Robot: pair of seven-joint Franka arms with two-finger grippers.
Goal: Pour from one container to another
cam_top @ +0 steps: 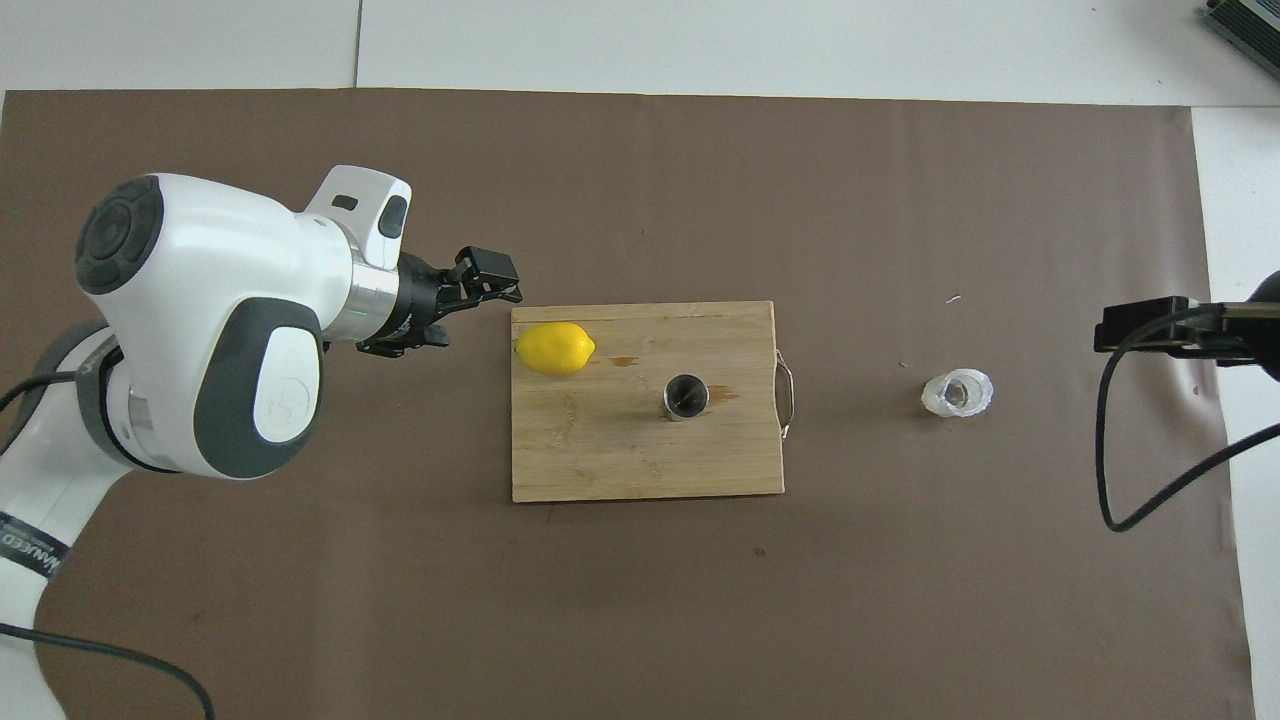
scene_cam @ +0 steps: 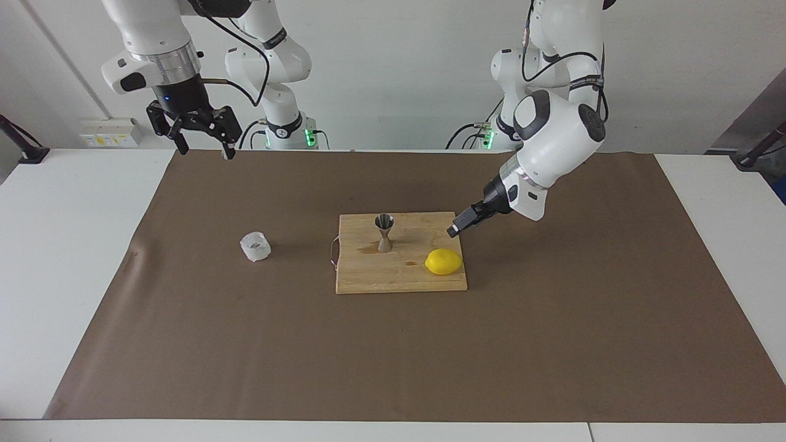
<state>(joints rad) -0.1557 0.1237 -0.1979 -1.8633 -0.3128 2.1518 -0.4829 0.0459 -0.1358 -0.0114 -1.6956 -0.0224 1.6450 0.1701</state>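
Crinkly plastic cup (scene_cam: 255,247) contents unreadable; left gripper (scene_cam: 455,231) edge-on over board (scene_cam: 399,276) corner, spread wide, empty; right gripper (scene_cam: 201,139) also spread wide and empty, off beyond the cup.

Yellow lemon (scene_cam: 443,261), whitish plastic cup (scene_cam: 255,247), brown mat (scene_cam: 245,344)

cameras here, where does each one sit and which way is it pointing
Facing view: high across the table, looking back at the robots; both arms and bases show, the right hand open and raised, waiting, the left hand at the cutting board's corner.
Overhead view: high above the robots' end, looking forward and steeply down; only the left arm and left hand, plus a bit of the right one.
Both share the board, jigger, lemon and plastic cup, half a turn apart.
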